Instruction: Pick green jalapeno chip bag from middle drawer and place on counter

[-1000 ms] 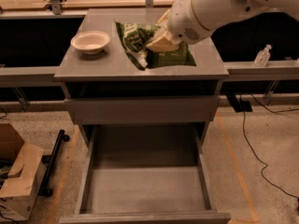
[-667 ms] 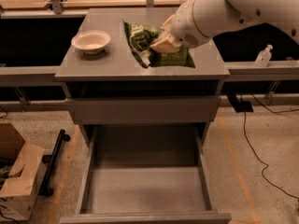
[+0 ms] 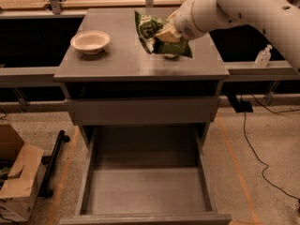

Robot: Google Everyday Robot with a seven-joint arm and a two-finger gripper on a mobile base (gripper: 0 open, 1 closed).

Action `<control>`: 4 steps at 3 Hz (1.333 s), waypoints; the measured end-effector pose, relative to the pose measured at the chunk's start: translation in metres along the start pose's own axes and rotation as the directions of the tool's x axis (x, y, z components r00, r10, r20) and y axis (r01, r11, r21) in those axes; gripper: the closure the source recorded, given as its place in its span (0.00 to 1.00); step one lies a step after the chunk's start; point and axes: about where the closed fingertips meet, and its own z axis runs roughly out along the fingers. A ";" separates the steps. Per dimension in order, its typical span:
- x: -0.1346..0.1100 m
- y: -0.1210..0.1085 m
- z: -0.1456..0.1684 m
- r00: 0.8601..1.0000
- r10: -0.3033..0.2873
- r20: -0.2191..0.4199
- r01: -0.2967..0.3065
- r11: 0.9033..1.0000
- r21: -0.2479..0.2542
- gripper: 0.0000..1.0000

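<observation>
The green jalapeno chip bag (image 3: pixel 151 32) hangs crumpled in my gripper (image 3: pixel 167 33), just above the right half of the counter (image 3: pixel 117 60). The gripper is shut on the bag; its tan fingers press into the foil, and the white arm reaches in from the upper right. The bag's lower edge is close over the counter, with a small dark shape under it. The middle drawer (image 3: pixel 145 191) is pulled wide open below, its grey floor bare.
A pale bowl (image 3: pixel 90 41) sits on the counter's left side. A shut grey drawer front (image 3: pixel 140 111) is above the open one. A cardboard box (image 3: pixel 16 182) and black bar lie on the floor at left; cables run at right. A small bottle (image 3: pixel 263 56) stands at right.
The arm has carried the bag a little farther back and to the right over the counter. The bag stays held. Bowl and drawer have not moved.
</observation>
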 end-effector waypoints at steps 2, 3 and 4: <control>0.003 -0.045 0.077 0.997 0.059 0.057 -0.060 0.998 0.021 1.00; 0.006 -0.048 0.100 0.994 0.085 0.073 -0.086 0.996 0.010 1.00; 0.003 -0.047 0.124 0.990 0.095 0.101 -0.095 0.995 -0.007 0.99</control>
